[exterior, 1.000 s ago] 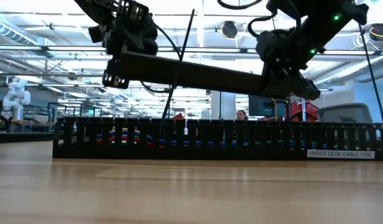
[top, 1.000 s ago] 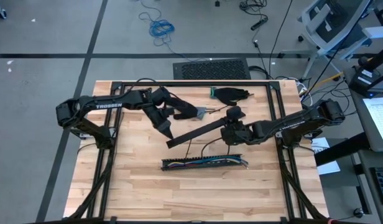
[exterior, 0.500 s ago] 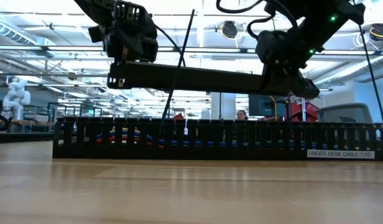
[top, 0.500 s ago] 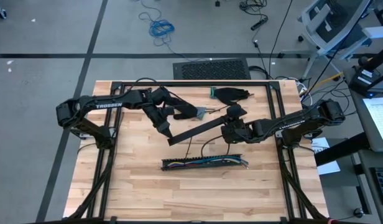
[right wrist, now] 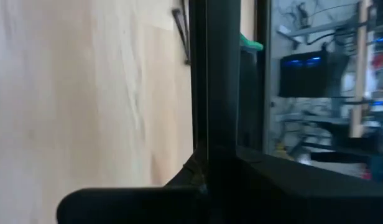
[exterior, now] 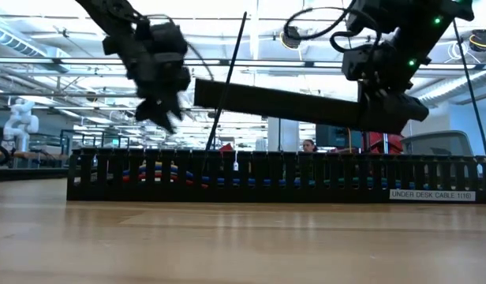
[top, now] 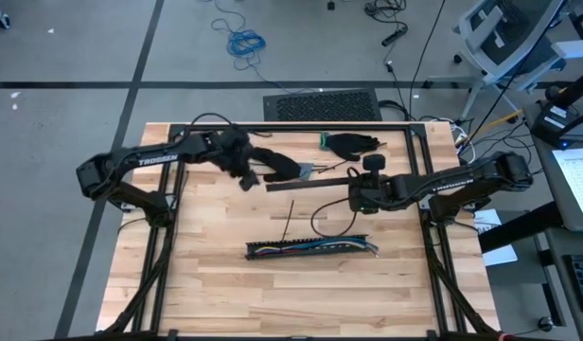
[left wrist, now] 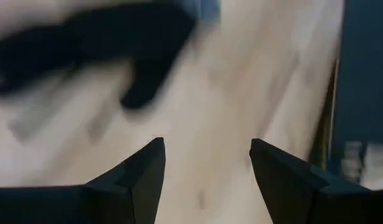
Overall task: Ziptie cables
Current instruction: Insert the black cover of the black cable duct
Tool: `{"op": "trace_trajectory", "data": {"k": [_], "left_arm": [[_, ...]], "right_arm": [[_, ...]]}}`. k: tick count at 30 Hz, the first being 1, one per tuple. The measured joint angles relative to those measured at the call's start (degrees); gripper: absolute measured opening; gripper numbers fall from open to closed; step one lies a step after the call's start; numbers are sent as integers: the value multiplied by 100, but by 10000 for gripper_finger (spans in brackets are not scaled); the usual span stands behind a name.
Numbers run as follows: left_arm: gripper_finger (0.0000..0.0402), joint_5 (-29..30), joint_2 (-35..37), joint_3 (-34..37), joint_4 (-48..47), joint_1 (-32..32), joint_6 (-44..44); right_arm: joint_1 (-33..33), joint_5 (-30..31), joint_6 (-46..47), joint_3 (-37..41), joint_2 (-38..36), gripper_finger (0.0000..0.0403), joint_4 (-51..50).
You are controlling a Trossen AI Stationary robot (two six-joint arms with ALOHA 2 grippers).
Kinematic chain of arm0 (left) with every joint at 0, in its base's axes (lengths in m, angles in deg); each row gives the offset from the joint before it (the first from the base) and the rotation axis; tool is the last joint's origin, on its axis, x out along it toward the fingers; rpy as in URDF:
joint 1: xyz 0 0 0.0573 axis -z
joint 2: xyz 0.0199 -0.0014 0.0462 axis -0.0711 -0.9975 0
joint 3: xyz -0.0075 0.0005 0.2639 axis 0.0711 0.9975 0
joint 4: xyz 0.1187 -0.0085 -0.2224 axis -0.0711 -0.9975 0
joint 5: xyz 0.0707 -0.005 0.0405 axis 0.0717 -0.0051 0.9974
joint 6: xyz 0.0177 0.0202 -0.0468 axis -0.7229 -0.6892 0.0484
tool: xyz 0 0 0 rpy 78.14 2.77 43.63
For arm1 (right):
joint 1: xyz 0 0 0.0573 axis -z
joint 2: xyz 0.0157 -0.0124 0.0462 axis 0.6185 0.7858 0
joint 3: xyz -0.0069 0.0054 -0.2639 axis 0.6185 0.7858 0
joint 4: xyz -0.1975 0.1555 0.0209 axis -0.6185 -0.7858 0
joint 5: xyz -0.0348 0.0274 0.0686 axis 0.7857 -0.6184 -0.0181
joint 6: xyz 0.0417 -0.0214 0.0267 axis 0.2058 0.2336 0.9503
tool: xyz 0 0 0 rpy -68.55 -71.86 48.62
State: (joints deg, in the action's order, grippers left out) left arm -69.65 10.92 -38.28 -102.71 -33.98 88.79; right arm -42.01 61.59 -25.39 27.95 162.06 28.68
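The thin multicoloured cables [top: 315, 247] lie in the black slotted tray [top: 309, 249] on the wooden surface [top: 225, 284]; judged light and floppy, to be gripped mid-bundle. Left gripper [top: 242, 180] is apart, empty; right gripper [top: 361, 196] is clamped on the long black lid strip [top: 310, 184].

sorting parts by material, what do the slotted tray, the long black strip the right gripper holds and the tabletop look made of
Slotted tray: likely moulded plastic, matte black, with even thin fingers and a printed label.
Long black strip: probably the same plastic, a flat matte bar held level in the right gripper.
Table: wood, pale butcher-block planks with visible grain, lightly sealed.
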Motion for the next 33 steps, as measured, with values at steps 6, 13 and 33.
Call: {"op": "trace_trajectory", "data": {"k": [6,13,33], "left_arm": [[231,1528,384,7,1305,712,89],[231,1886,1089,8,-310,1463,-89],[231,3426,2207,8,-854,2561,-1959]], "right_arm": [[155,-179,166,-124,-28,0,-34],[241,-182,99,-313,-28,0,-321],[528,-2576,385,-313,-4,0,922]]}}
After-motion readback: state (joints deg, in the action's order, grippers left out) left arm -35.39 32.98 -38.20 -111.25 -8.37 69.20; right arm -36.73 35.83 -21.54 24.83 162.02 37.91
